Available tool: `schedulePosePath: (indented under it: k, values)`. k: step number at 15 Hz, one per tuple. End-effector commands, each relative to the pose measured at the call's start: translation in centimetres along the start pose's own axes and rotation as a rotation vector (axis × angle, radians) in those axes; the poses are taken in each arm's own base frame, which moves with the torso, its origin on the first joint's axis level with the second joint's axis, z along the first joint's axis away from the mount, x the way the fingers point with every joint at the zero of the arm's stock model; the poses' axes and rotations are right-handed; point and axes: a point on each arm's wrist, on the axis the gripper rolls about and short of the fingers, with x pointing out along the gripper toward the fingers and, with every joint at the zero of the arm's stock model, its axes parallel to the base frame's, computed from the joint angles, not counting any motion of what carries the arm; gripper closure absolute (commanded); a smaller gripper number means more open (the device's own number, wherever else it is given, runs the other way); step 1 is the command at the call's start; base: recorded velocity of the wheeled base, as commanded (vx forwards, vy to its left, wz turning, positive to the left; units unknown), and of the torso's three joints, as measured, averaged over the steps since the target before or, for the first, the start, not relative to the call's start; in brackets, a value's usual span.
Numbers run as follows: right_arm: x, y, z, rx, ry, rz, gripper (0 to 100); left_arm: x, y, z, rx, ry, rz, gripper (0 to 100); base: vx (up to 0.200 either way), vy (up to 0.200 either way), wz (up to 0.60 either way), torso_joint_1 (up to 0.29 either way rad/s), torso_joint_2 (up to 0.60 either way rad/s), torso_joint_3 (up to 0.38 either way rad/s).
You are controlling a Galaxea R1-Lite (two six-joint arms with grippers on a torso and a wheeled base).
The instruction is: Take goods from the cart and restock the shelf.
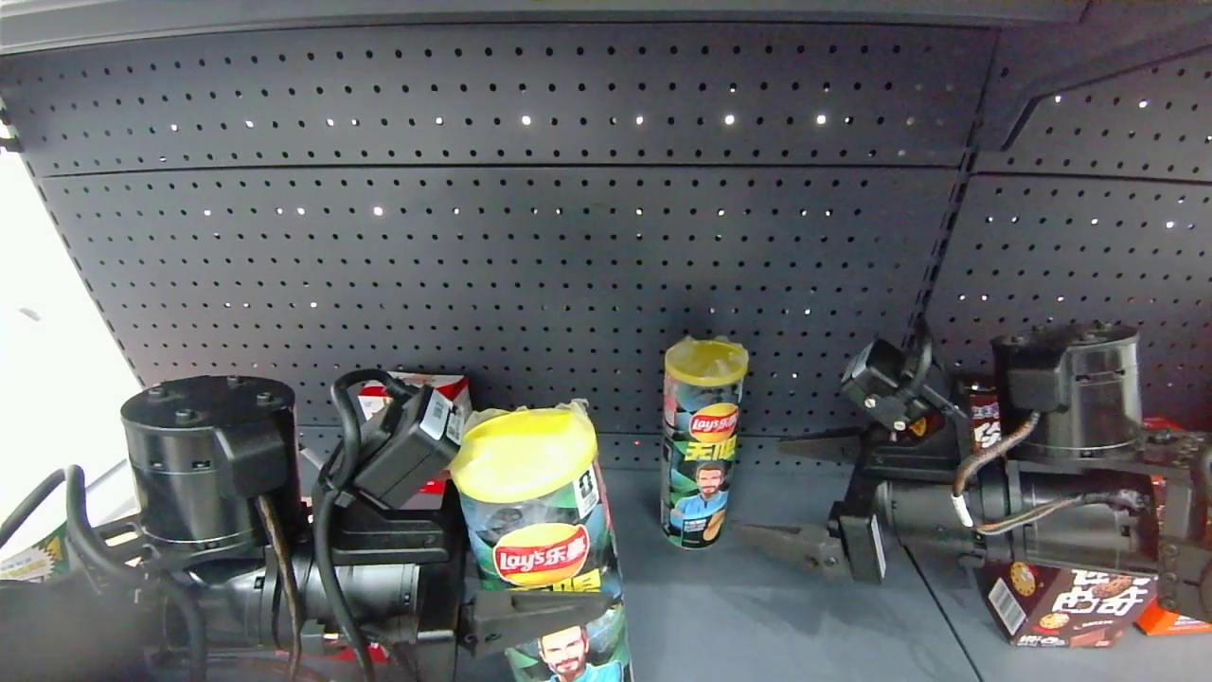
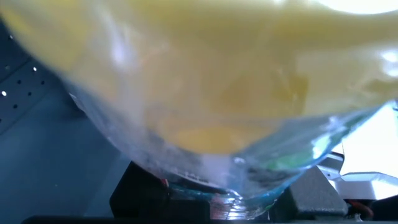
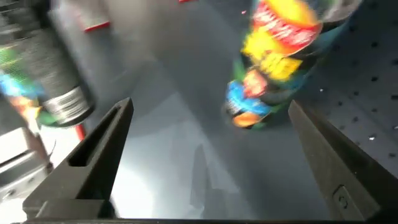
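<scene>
Left gripper (image 1: 566,606) clamped around a yellow-lidded chip can (image 1: 530,493); right gripper (image 1: 786,488) spread wide beside the second can (image 1: 703,445) standing on the shelf (image 1: 757,616)

A dark grey perforated back panel (image 1: 530,265) rises behind a flat grey shelf board (image 1: 757,606); pinpoints of light show through some of its holes. An upright (image 1: 950,237) separates a second panel (image 1: 1089,256). Far left, a white glare (image 1: 47,332), possibly daylight.

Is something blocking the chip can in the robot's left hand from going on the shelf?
Nothing visible does. The left gripper holds the can, and the shelf between it and the standing can is bare.
</scene>
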Motion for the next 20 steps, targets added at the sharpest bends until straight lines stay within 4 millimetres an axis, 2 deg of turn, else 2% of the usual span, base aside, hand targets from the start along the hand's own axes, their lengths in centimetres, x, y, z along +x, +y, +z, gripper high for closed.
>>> schedulePosePath:
  k: [1,5,7,10,20]
  values:
    - [1.6,-1.6,-0.6,0.014,0.013,-0.020,0,0.0,0.0,0.1,0.002,-0.003,0.003,100,0.000,0.000,0.00,0.000,0.00,0.000]
    - [4.3,-2.9,-1.3,-0.022,-0.098,-0.043,0,-0.2,0.3,0.1,-0.007,-0.005,0.022,100,0.000,0.000,0.00,0.000,0.00,0.000]
    - [4.3,-2.6,-1.5,0.007,-0.106,0.032,0,-0.2,0.3,0.0,-0.009,-0.003,0.022,100,0.000,0.000,0.00,0.000,0.00,0.000]
    - [4.4,-2.4,-2.1,0.010,-0.097,0.041,0,-0.3,0.2,-0.2,-0.015,0.003,0.022,100,0.000,0.000,0.00,0.000,0.00,0.000]
    - [6.6,-4.4,-4.5,0.039,-0.059,0.009,0,-0.2,0.3,0.0,-0.013,0.000,0.024,100,0.000,0.000,0.00,0.000,0.00,0.000]
